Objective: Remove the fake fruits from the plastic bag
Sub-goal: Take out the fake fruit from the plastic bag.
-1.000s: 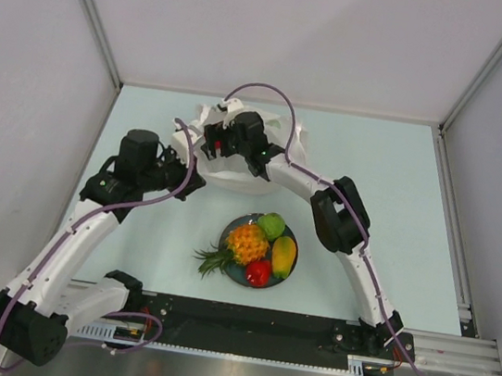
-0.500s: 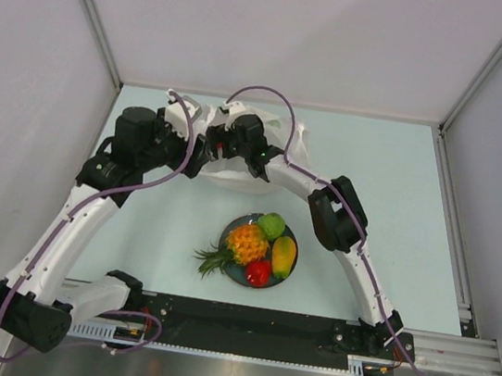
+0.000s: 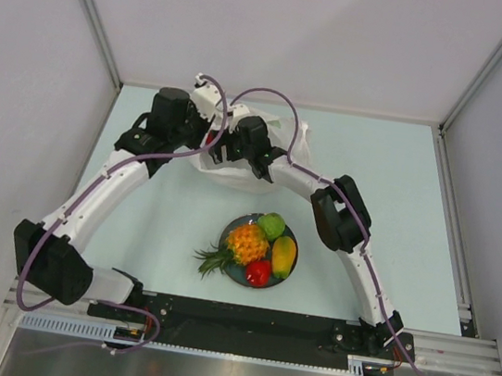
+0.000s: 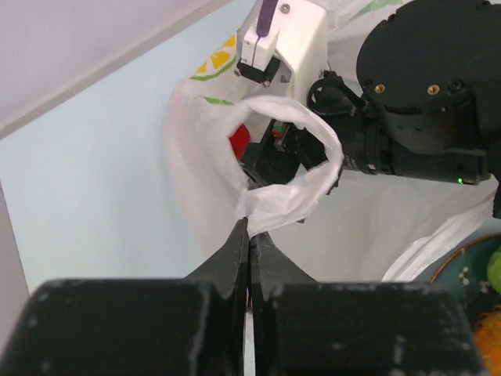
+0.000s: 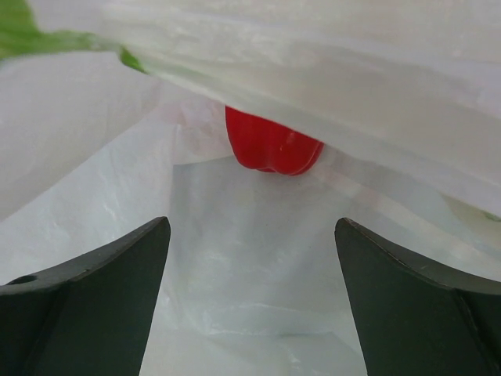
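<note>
On the far middle of the table [image 3: 396,218], the plastic bag [image 3: 232,174] lies crumpled beneath both wrists. The left gripper [image 4: 248,229] is pinched flat on a thin fold of the bag's rim, its jaws pressed together with the film caught between them, and the rim above it stands up as an open loop. The right gripper [image 5: 252,227] sits inside the bag's mouth with its jaws spread wide and nothing between them; white film lies under and around its fingers. Just ahead of those fingers a red fruit [image 5: 271,146] rests inside the bag, its upper half hidden by an overhanging fold of film. The left wrist view also shows a patch of that red through the loop, beside the black body of the right wrist. Nearer the arm bases, well apart from the bag, a dark round plate [image 3: 235,276] carries four fake fruits that touch one another: a pineapple [image 3: 246,242] with its green crown hanging over the plate's rim onto the table, a green round one [image 3: 270,224], a yellow mango [image 3: 284,255] and a red piece [image 3: 258,271].
</note>
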Action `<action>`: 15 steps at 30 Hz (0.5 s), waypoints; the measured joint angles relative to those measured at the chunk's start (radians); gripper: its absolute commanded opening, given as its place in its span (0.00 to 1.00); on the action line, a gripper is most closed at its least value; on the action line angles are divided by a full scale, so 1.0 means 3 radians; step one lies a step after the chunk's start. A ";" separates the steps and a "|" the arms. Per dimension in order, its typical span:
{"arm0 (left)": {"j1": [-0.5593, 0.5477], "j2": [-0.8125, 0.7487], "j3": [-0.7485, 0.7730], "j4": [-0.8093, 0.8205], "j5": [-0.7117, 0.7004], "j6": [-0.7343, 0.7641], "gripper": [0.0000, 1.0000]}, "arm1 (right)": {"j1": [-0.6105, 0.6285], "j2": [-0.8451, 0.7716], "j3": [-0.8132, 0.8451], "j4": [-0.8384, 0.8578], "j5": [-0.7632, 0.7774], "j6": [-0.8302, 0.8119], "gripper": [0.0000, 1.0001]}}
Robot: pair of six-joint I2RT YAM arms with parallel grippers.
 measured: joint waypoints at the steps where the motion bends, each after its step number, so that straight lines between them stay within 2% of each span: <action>1: 0.0000 -0.0009 0.0000 -0.0029 0.0014 0.0006 0.00 | 0.0003 -0.0003 0.0000 0.0001 0.0000 0.0001 0.92; 9: -0.0001 -0.0710 0.0000 -0.0456 0.0533 -0.0020 0.00 | 0.0069 -0.0015 0.0001 0.0094 -0.0019 0.0004 1.00; 15: -0.0001 -0.0927 -0.0024 -0.0610 0.0750 -0.0018 0.00 | 0.0191 -0.0001 0.0078 0.0116 -0.0014 -0.0005 1.00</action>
